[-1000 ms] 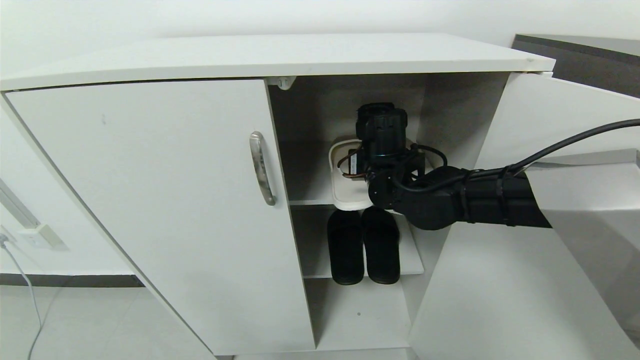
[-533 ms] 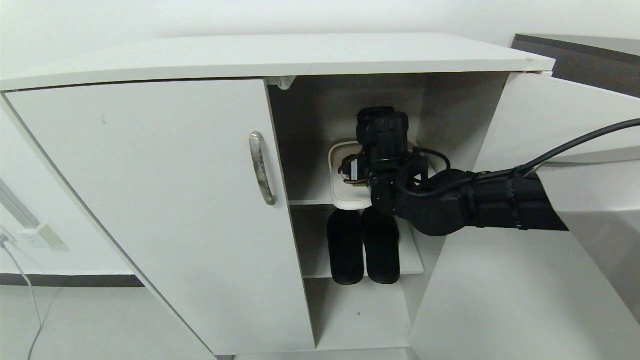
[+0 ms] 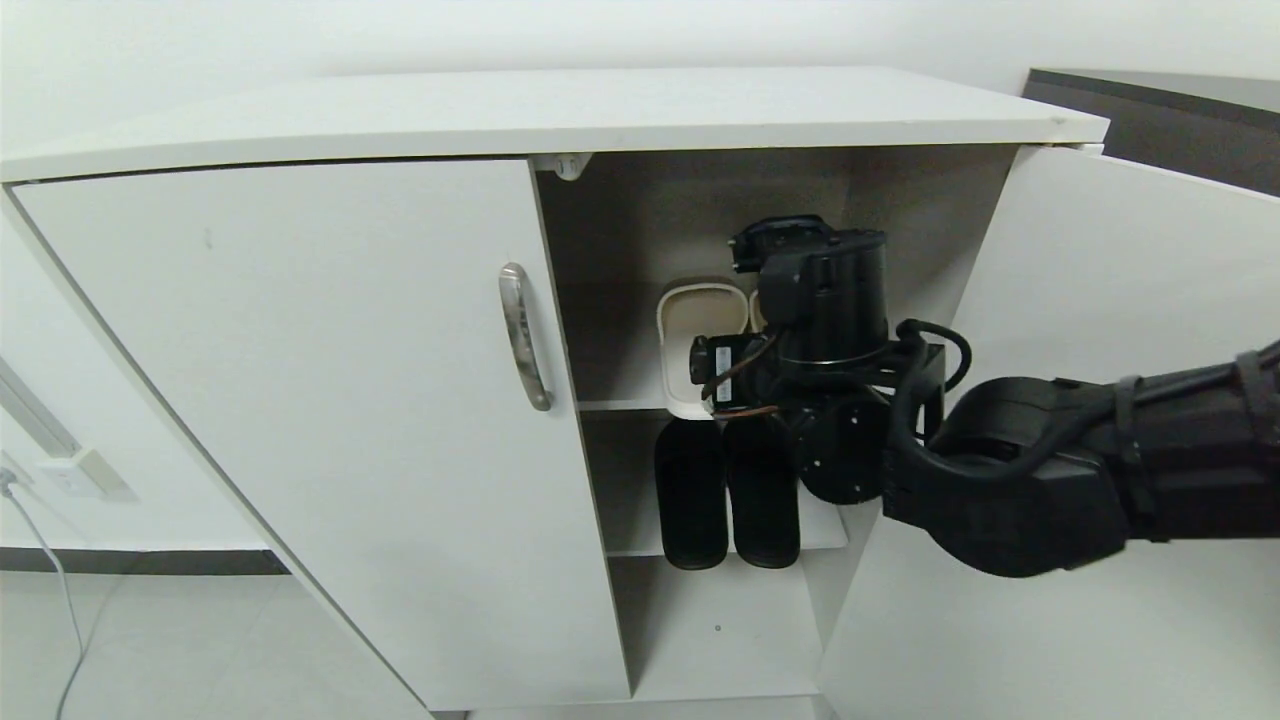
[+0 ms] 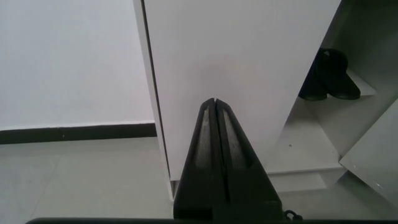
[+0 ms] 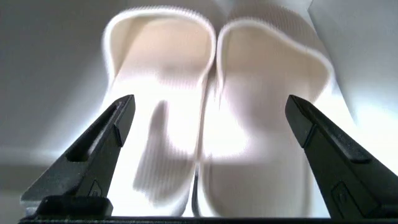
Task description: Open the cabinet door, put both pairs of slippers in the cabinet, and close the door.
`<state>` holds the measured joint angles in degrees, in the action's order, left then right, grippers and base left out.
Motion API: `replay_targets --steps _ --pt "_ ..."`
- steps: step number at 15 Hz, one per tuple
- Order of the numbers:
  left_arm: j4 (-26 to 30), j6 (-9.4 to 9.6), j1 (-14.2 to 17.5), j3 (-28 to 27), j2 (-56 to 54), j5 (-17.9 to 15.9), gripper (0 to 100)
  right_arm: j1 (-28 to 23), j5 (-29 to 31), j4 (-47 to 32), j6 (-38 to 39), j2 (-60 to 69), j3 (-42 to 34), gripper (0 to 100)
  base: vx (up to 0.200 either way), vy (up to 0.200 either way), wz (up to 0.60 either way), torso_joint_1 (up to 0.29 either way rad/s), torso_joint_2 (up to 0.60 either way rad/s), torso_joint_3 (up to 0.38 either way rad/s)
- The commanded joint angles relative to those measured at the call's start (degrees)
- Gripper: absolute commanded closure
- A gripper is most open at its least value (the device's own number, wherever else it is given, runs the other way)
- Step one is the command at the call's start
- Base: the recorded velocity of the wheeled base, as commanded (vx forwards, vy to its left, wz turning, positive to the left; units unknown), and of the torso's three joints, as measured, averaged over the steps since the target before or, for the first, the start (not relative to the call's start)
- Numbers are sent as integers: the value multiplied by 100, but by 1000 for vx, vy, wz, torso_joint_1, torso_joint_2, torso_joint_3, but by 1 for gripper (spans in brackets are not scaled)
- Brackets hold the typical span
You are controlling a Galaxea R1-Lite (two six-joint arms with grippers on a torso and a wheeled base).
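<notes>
— Where are the pairs placed?
— The white slippers (image 3: 700, 335) are noted on the upper shelf (image 3: 615, 395), the black slippers (image 3: 725, 490) on the shelf below.
— And the arms?
— The right gripper (image 5: 210, 102) is spread open before the white pair, nothing held. The left gripper (image 4: 214, 102) is closed and empty.

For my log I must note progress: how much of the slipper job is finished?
Done: the right door is open; black slippers lie on the lower shelf, white slippers on the shelf above. In hand: the jaws of the right arm stand open before the white pair, holding nothing. Left: close the door.

A wall outlet (image 3: 85, 472) sits above a dark baseboard (image 3: 130, 562) and tiled floor (image 3: 150, 650).
</notes>
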<state>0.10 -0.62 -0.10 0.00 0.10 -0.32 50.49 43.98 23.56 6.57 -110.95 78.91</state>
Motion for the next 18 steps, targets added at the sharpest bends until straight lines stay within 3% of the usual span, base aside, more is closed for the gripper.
replay_targets --steps 1,3,4,18 --pt "-1 1 1 0 -1 -3 100 233 -30 438 2 697 -886 0 0 0 0 0 0 0" --pt "-1 9 1 0 -1 -3 100 338 -92 781 -15 899 -1343 0 0 0 0 0 0 0" --pt "-1 18 1 0 -1 -3 100 453 -180 957 -24 1040 -1616 100 0 0 0 0 0 0" --pt "-1 9 1 0 -1 -3 100 514 -188 1080 11 1058 -1976 100 -14 0 0 0 1 1"
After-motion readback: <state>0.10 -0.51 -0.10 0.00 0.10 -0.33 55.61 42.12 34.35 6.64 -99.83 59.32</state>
